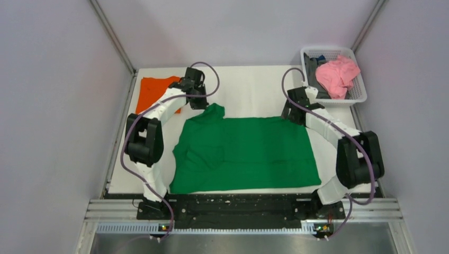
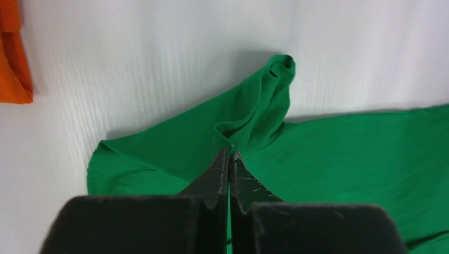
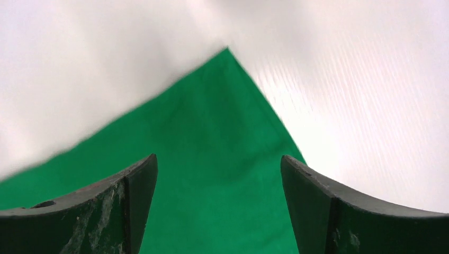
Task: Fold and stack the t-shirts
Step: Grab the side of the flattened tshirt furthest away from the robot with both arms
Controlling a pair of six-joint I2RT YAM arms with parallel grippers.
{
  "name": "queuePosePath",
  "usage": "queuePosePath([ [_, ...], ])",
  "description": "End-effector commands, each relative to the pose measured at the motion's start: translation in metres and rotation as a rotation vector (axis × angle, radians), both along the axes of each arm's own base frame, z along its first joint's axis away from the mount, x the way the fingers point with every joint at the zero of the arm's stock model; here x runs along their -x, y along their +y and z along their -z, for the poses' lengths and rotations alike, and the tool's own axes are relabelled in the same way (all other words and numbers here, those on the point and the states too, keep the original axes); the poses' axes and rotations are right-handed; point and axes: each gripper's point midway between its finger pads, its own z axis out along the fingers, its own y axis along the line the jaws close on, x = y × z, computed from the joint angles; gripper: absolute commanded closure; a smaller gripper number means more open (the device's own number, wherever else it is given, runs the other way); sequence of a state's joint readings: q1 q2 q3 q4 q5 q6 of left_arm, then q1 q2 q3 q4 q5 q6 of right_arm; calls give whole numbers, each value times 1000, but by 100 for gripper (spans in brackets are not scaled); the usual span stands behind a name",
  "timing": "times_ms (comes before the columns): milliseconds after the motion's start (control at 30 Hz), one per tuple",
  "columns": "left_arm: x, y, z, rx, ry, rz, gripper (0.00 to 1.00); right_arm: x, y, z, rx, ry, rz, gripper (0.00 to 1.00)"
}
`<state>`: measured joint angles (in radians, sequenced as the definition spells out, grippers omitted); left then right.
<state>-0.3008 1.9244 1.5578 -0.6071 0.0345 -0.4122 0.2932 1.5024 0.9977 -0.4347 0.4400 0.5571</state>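
The large green t-shirt lies spread flat on the white table, with its far left part pulled up into a peak. My left gripper is shut on a pinch of that green cloth at the shirt's far left corner. My right gripper is open, its fingers straddling the shirt's far right corner with cloth beneath them and nothing gripped. The orange t-shirt lies folded at the table's back left, partly hidden by the left arm.
A white basket at the back right corner holds a pink cloth and a dark item. Grey walls close in the table on the left, back and right. Both arm bases sit at the near edge.
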Motion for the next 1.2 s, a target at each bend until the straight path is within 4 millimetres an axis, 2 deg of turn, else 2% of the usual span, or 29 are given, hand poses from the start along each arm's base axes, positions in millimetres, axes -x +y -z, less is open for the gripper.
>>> queuePosePath([
  [0,6,-18,-25,67,-78,26,100,-50,-18,6,40,8,62,18],
  [200,26,-16,-30,74,-86,20,100,-97,-19,34,127,67,68,30],
  [367,41,-16,-35,74,-104,23,100,-107,-21,53,154,96,94,33],
  [467,45,-15,-37,70,-108,26,100,-104,-22,65,167,129,87,36],
  [567,49,-15,-39,68,-108,26,100,-91,-26,73,176,166,100,41],
  [733,55,-16,-47,88,-121,26,100,-70,-34,65,181,160,136,47],
  [933,62,-13,-57,99,-137,16,100,-54,-40,55,186,148,161,51],
  [1067,67,-12,-57,100,-137,12,100,-53,-40,55,184,147,164,53],
  [1167,69,-12,-57,106,-135,15,100,-58,-38,59,179,151,162,61],
])
